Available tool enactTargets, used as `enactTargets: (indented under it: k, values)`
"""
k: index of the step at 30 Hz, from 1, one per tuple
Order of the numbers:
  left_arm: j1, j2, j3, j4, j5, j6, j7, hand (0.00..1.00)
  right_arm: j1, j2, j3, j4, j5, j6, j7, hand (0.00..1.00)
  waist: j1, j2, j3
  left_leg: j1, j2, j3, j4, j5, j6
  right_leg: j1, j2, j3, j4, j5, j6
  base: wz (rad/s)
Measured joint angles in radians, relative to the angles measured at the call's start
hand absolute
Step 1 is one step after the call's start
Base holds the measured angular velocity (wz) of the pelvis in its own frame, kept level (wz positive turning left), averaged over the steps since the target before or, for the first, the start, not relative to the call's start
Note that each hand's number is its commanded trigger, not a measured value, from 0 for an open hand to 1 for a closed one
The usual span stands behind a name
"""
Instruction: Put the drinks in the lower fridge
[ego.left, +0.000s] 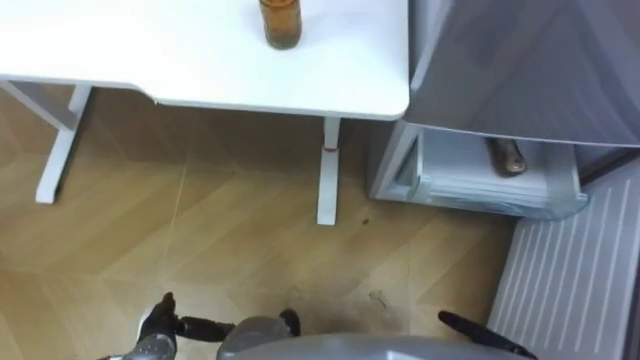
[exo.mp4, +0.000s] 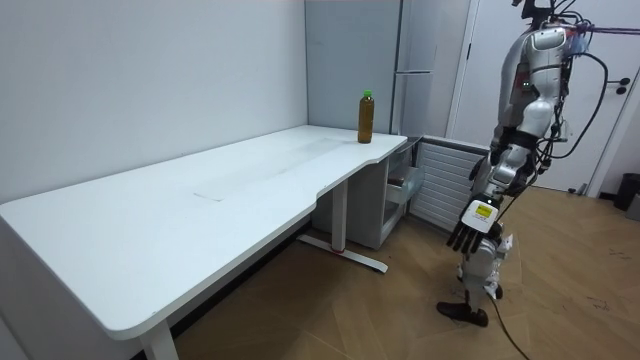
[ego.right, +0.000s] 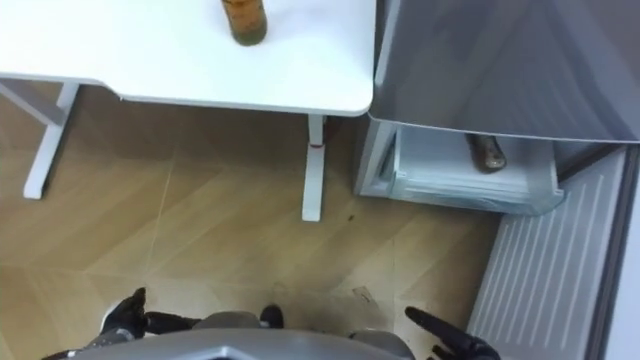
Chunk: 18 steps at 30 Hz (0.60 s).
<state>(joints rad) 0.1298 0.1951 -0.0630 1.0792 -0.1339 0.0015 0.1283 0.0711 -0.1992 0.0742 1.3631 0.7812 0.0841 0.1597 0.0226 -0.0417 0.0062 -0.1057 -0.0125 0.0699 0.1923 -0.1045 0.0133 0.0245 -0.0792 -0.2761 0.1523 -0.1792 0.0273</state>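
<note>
On the wooden floor, facing the corner where the white counter meets the grey fridge, the robot is seen standing upright in the room view, with both arms hanging at its sides. One bottle of amber drink is seen upright on the counter, close to the end nearest the fridge and set back from the front edge; a green cap is shown on it in the room view. At the foot of the fridge a pale drawer is pulled out, and a second bottle is seen lying on its side inside it, towards the back. Beside the drawer, on the robot's right, a ribbed white panel is seen. A white counter leg stands on the floor to the left of the drawer, just beside the fridge. The left hand is seen low at the lower left of the eye views, its dark fingers relaxed and spread, with nothing held. The right hand is seen at the lower right, fingers stretched out straight, likewise with nothing in it. Both hands are well apart from either bottle and from the drawer.
</note>
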Motion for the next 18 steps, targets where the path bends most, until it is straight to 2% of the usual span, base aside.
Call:
enactTargets:
  k: [3, 6, 9, 12, 14, 18]
  values:
    - [0.012, -0.015, 0.032, 0.000, 0.011, 0.000, 0.000, 0.00, 0.001, 0.013, 0.013, -0.002, -0.140, -0.001, -0.010, 0.00, 0.007, 0.002, 0.0029, 0.027, 0.001, 0.012, -0.005, -0.011, -0.002, 0.021, 0.000, 0.015, -0.002, -0.004, 0.001, -0.12]
    - [0.014, -0.030, 0.036, 0.000, 0.016, 0.000, -0.001, 0.00, -0.003, 0.013, 0.024, -0.004, -0.184, -0.018, -0.026, 0.00, 0.005, 0.005, 0.0037, 0.043, 0.001, 0.019, -0.003, -0.020, -0.001, 0.034, 0.000, 0.027, -0.003, -0.005, 0.003, -0.13]
    - [0.015, -0.030, 0.037, 0.003, 0.016, 0.000, -0.003, 0.00, -0.005, 0.015, 0.039, -0.012, -0.214, -0.029, -0.048, 0.00, 0.006, 0.001, 0.0009, 0.051, 0.000, 0.022, -0.003, -0.027, -0.002, 0.047, 0.000, 0.028, -0.010, -0.006, 0.004, -0.01]
    - [0.018, -0.030, 0.060, 0.007, 0.016, 0.000, -0.016, 0.00, -0.013, 0.014, 0.023, -0.023, -0.293, -0.030, -0.055, 0.00, 0.007, 0.002, 0.0016, 0.052, 0.001, 0.022, -0.003, -0.030, -0.003, 0.049, 0.000, 0.030, -0.013, -0.006, 0.004, 0.00]
    - [0.026, -0.031, 0.084, 0.008, 0.017, 0.008, -0.028, 0.00, -0.013, 0.012, -0.005, -0.034, -0.360, -0.026, -0.058, 0.00, 0.007, 0.006, 0.0054, 0.070, 0.002, 0.022, 0.003, -0.042, -0.004, 0.069, 0.002, 0.030, -0.015, -0.007, 0.006, -0.04]
    - [0.047, -0.031, 0.109, 0.010, 0.008, 0.023, -0.026, 0.00, -0.011, 0.012, -0.021, -0.040, -0.372, -0.017, -0.074, 0.00, 0.006, 0.007, 0.0106, 0.105, 0.002, 0.030, 0.016, -0.065, -0.004, 0.109, 0.001, 0.045, -0.017, -0.020, 0.010, -0.06]
